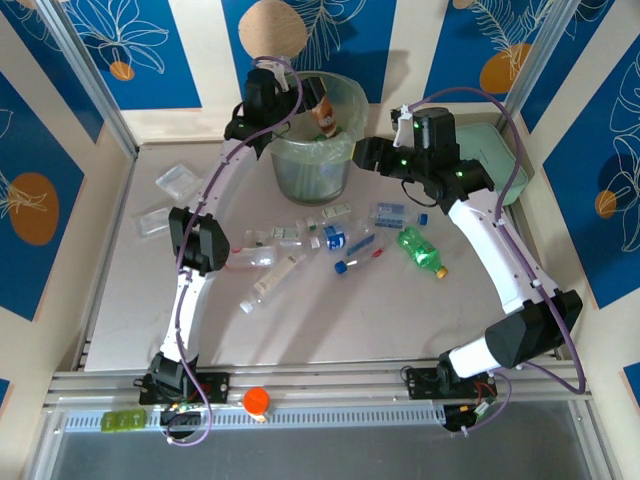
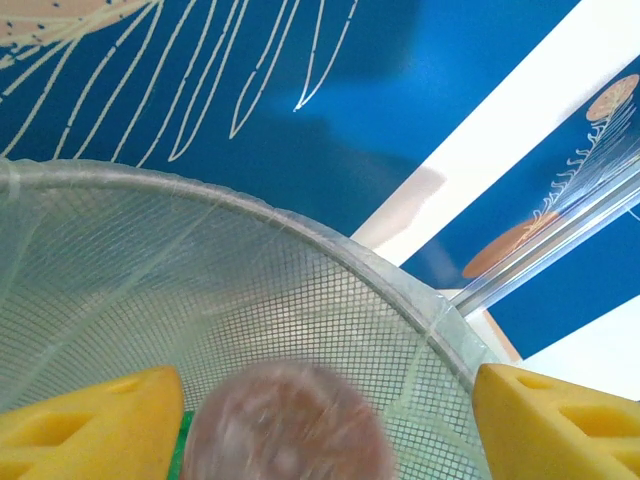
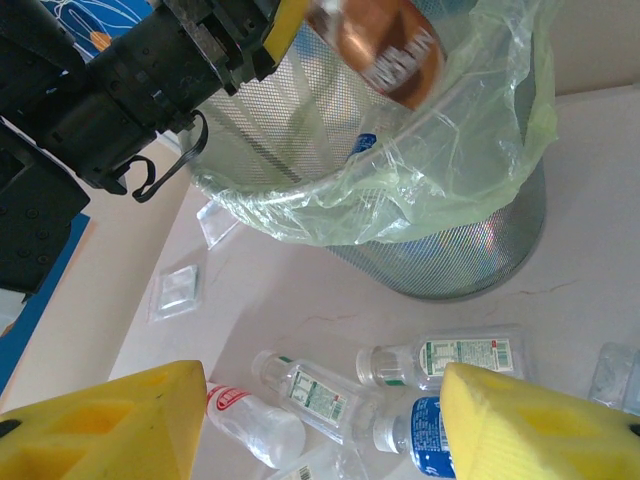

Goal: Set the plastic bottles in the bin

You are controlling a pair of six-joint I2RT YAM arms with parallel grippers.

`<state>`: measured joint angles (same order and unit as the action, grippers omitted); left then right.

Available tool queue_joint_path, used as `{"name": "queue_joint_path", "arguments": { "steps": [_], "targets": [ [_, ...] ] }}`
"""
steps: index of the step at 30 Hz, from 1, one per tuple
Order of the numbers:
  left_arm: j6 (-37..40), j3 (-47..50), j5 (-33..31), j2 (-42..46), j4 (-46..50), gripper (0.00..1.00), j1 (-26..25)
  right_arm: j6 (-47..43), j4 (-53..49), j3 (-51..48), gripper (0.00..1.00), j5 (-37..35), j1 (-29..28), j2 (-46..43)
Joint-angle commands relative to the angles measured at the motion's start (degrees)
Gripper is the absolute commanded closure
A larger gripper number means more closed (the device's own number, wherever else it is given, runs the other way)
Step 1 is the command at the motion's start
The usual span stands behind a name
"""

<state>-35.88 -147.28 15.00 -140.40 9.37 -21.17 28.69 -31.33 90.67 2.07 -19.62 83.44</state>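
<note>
The pale green bin with its bag liner stands at the back of the table. My left gripper hangs over its mouth, open, fingers wide apart. A brown bottle sits blurred between them, over the bin's mesh; in the right wrist view that bottle is beside a yellow finger. My right gripper is open, just right of the bin, above several loose bottles: clear ones, a blue-labelled one and a red-labelled one. A green bottle lies further right.
Two flat clear trays lie at the left of the table. A mint green square box sits behind my right arm. More bottles are scattered mid-table. An orange object rests on the front rail.
</note>
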Motion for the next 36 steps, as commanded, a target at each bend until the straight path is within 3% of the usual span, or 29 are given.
{"name": "queue_joint_path", "arguments": {
  "steps": [1,11,18,26,32,36],
  "targets": [
    [1.6,-1.52,-0.15,1.85,-0.96,0.24,0.16,-0.91,-0.74,2.72,0.36,1.72,0.37,0.46],
    [4.23,-1.54,-0.68,8.63,2.94,0.24,0.15,-1.61,-3.65,5.84,0.36,1.36,0.28,-2.95],
    [7.02,0.05,2.32,16.56,11.24,0.25,-1.26,-2.48,-7.87,6.77,0.36,1.11,-0.24,-8.63],
    [12.03,25.39,0.03,38.29,14.81,0.26,-7.45,-2.19,-11.65,1.74,0.37,0.28,-2.36,-18.52],
    [13.51,47.68,-3.63,56.64,16.21,0.26,-13.51,0.37,-15.28,-8.62,0.37,-0.95,-6.0,-27.69],
    [12.0,63.49,-4.2,68.03,16.89,0.26,-14.73,3.5,-17.18,-15.83,0.37,-2.98,-9.1,-32.6]
  ]
}}
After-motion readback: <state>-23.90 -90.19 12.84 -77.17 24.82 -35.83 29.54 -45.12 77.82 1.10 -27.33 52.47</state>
